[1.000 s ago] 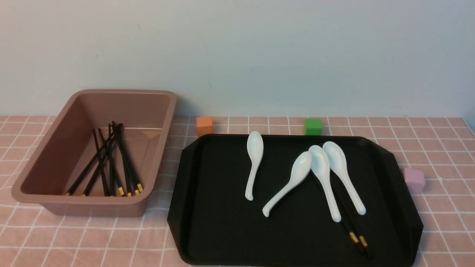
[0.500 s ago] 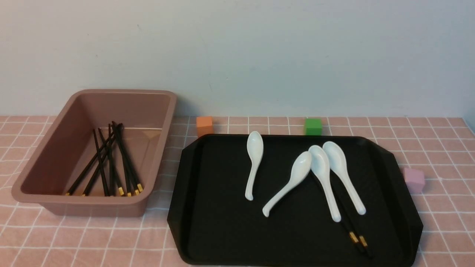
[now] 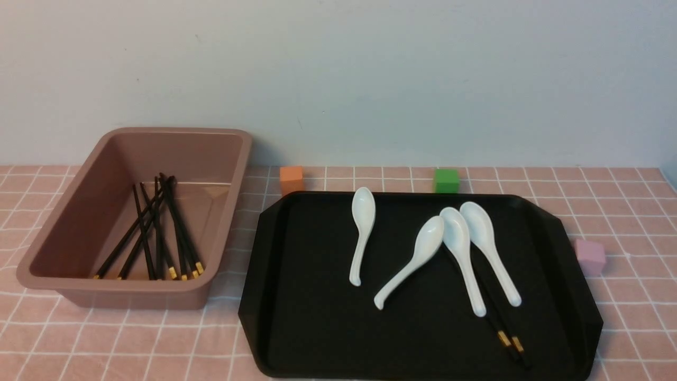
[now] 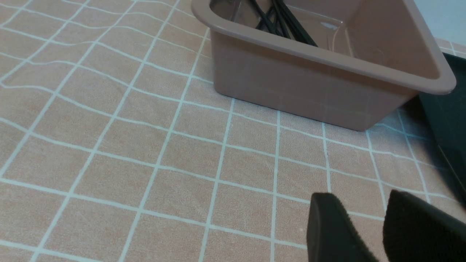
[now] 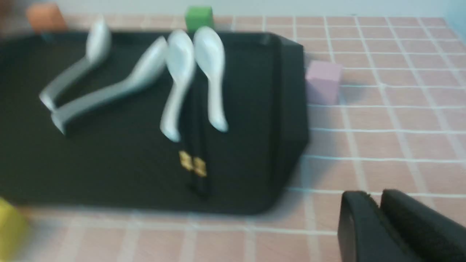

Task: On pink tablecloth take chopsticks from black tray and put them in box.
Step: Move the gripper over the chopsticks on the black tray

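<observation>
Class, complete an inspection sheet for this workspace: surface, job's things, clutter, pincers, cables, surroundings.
Surface: pale pink grid-lined tablecloth, wrinkled.
Job's things: one pair of black gold-banded chopsticks on the flat black plastic tray, partly under a white ceramic spoon; more chopsticks in the deep pink-brown plastic box.
Clutter: four such spoons on tray; cubes on cloth: orange, green, pink.
Pincers: left pincer, right pincer over cloth, holding nothing; left part open, right open or shut unclear.
Cables: nothing seen.
Surroundings: pale wall.

Front camera: robot side, facing the wall (image 3: 370, 79), mid-distance; covers box (image 3: 180, 153) and black tray (image 3: 317, 323). Left wrist camera: close, oblique, on the box's corner beside the tray. Right wrist camera: blurred, oblique, over the tray's right half.
</observation>
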Available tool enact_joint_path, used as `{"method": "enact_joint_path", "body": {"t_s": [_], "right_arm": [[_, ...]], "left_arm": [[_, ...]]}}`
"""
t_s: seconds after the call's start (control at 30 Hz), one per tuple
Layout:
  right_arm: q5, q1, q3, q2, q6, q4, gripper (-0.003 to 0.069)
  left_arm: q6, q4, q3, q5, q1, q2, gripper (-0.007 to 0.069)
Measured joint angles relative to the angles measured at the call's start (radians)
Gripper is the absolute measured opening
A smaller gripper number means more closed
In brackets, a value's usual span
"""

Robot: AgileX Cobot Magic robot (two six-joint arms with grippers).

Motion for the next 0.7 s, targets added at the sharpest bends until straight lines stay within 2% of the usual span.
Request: {"method": "enact_joint_path", "body": {"t_s": [0.17, 0.27, 0.47, 0.53, 0.7], "right_arm": [[-0.122, 0.000, 0.004, 0.000, 0.144, 0.195, 0.0106], [-0.180, 0.000, 0.004, 0.000, 0.204, 0.270, 0.0108], [-0.268, 0.000, 0.004, 0.000, 0.244, 0.322, 0.0115], [-0.260, 0.000, -0.001, 0.000, 0.251, 0.333, 0.0115], [-0.031, 0.000, -0.167, 0.064, 0.202, 0.320, 0.0071]], "left_arm": [[0.000, 0.000, 0.000, 0.000, 0.000, 0.000, 0.0239], [0.000, 0.000, 0.000, 0.000, 0.000, 0.000, 0.0239], [0.000, 0.000, 0.000, 0.000, 0.000, 0.000, 0.0239], [0.000, 0.000, 0.000, 0.000, 0.000, 0.000, 0.0239], [0.000, 0.000, 0.000, 0.000, 0.000, 0.000, 0.0239]]}}
